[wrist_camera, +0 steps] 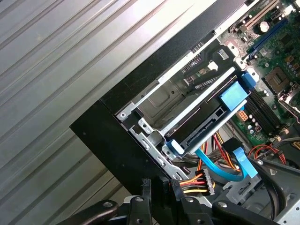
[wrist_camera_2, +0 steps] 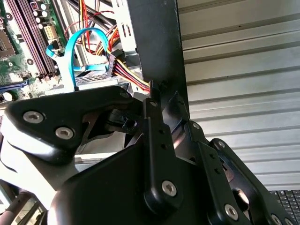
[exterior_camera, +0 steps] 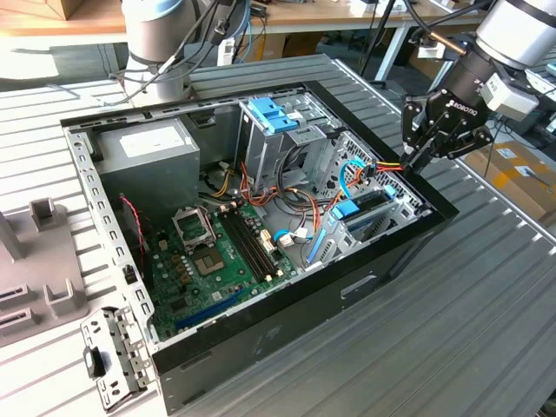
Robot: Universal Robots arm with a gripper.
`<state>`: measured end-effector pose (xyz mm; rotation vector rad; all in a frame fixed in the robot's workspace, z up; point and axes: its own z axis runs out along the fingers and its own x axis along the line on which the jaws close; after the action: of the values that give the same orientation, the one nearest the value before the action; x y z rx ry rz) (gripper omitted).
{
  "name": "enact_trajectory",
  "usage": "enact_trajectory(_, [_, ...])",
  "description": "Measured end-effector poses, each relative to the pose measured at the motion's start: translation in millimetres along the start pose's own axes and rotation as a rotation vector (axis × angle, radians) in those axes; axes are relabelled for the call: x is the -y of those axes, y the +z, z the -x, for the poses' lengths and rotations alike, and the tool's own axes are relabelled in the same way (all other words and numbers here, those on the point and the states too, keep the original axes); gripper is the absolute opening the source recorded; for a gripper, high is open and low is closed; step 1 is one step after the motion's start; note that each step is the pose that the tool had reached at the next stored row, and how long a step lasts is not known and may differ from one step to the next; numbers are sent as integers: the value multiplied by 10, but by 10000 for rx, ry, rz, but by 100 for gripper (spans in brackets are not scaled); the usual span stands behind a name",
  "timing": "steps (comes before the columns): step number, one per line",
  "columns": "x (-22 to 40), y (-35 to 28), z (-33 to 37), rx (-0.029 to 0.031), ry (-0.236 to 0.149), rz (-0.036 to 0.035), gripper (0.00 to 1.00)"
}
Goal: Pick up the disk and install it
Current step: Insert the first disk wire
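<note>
My black gripper (exterior_camera: 420, 155) hangs over the case corner, fingers slightly apart, empty; blue-framed dark disk (wrist_camera: 206, 125) sits in its bay.

- exterior view: bright, even room light. white glare patch on the ribbed table (exterior_camera: 52, 61) at the exterior view's upper left, detail washed out there.
- inside of the computer case (exterior_camera: 261, 334) darker than the table, soft shadows along its walls. motherboard (exterior_camera: 221, 252) readable.
- second wrist view: gripper (wrist_camera_2: 154, 140) close to the lens and soft, a black mass with small highlights on its screws. table slats bright, near blown out.
- first wrist view: strong sheen on the slats, pale and low contrast. disk (wrist_camera: 206, 124) in its bay sharp, its dark face in shadow.
- straight slats bow slightly toward the edges in both wrist views.
</note>
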<state>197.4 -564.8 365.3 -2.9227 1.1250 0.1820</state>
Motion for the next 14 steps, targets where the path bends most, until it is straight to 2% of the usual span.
enact_trajectory(4, [0,1,0,1,-2,0,29])
enact_trajectory(6, [0,0,0,0,-2,1,17])
enact_trajectory(14, [0,0,0,0,-5,0,17])
